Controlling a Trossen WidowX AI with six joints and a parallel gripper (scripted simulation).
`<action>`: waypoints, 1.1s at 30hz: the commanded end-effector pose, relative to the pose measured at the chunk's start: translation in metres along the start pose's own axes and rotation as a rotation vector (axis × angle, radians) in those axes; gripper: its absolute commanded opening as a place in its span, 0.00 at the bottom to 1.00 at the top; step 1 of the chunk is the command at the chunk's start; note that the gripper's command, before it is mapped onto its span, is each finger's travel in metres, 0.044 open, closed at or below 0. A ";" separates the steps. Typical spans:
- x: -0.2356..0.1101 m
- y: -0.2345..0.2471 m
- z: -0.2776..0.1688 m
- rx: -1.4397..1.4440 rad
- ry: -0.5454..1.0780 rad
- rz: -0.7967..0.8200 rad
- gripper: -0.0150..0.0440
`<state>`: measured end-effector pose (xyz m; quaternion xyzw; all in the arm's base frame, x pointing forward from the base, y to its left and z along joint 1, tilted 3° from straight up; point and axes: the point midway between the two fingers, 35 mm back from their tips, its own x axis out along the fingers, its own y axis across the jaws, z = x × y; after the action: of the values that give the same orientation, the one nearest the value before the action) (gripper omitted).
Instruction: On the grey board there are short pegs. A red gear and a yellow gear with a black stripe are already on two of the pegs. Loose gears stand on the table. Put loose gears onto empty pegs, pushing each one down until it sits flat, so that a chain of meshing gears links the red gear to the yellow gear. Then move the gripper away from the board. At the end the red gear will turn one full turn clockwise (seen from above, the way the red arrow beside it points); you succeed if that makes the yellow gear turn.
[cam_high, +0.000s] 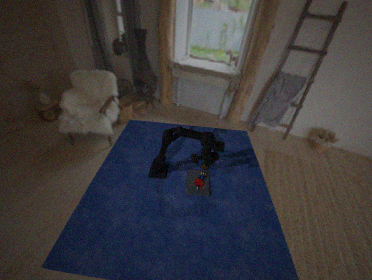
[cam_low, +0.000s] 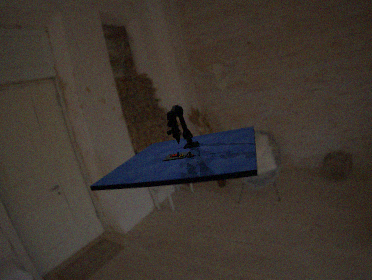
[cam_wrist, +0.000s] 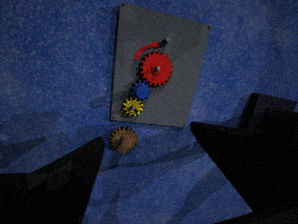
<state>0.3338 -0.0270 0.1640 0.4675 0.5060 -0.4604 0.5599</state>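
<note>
The counter (cam_high: 150, 220) (cam_low: 220, 165) (cam_wrist: 60, 50), blue all over, carries everything. On it lies the grey board (cam_high: 191, 191) (cam_wrist: 185, 95), the landmark for the rest. The pincer (cam_wrist: 148, 133) is spread wide with nothing between its fingers, and in the wrist view its tips stop short of the board's near edge, one to each side of the brown gear.

The red gear (cam_high: 199, 183) (cam_wrist: 150, 76) sits on a peg about the middle of the board. The brown gear (cam_wrist: 129, 143) stands on the counter just off the board's near edge, beside the corner with the yellow gear (cam_wrist: 138, 106). That yellow gear is on the board, close inside this edge. The smallest, the blue gear (cam_wrist: 142, 90), is on the board between red and yellow, and its teeth seem to reach both.

The step in hand looks like reaching down to grasp the brown gear. Doing it well means coming straight down with the fingers kept wide, so that no tip drags a gear, then closing them on the brown one. Whether the blue gear sits fully flat I cannot tell; if it rides high, a gentle, level push on it should come first.
</note>
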 end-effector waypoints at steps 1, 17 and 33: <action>-0.008 0.004 -0.055 -0.039 0.027 0.014 1.00; -0.040 -0.073 -0.259 -0.001 0.014 -0.014 1.00; -0.040 -0.073 -0.259 -0.001 0.014 -0.014 1.00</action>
<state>0.2241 0.2210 0.1863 0.4660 0.5156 -0.4590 0.5535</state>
